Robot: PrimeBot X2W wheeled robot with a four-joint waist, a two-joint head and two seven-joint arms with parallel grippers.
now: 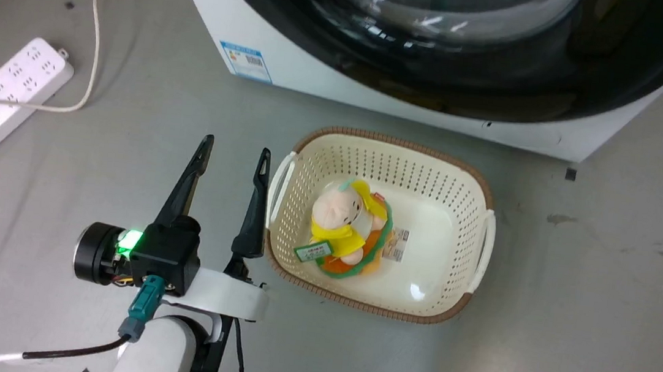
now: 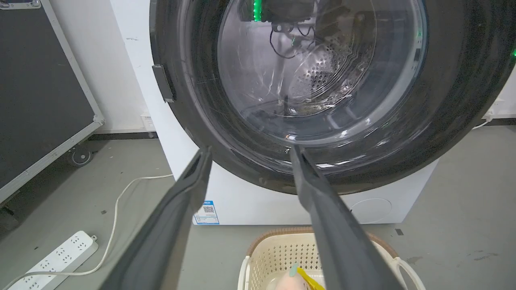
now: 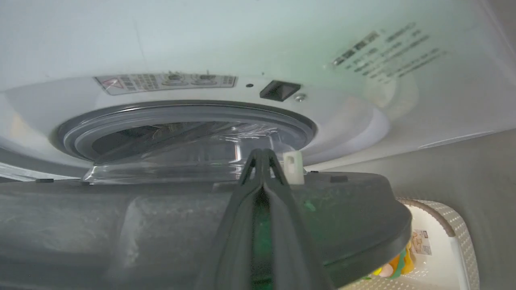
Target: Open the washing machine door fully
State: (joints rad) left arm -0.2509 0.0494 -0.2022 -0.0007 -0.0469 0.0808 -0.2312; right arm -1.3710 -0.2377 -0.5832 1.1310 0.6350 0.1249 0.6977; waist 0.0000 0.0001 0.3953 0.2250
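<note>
Here we tuck our closed right end effector (image 3: 262, 155) behind the ajar washing machine door (image 3: 121, 225) to swing it, left end effector (image 1: 237, 146) open at nine o'clock of the basket (image 1: 397, 142).

The left hand (image 1: 237, 146) is held low, its fingers (image 1: 187, 183) spread apart above a pale forearm (image 1: 157, 352); the right hand (image 3: 262, 155) is pictured pressed closed.

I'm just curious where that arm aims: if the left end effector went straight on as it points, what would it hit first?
Probably the washing machine door: the open left end effector points at its lower black ring, nothing lying between, though the gap is hard to judge.
</note>
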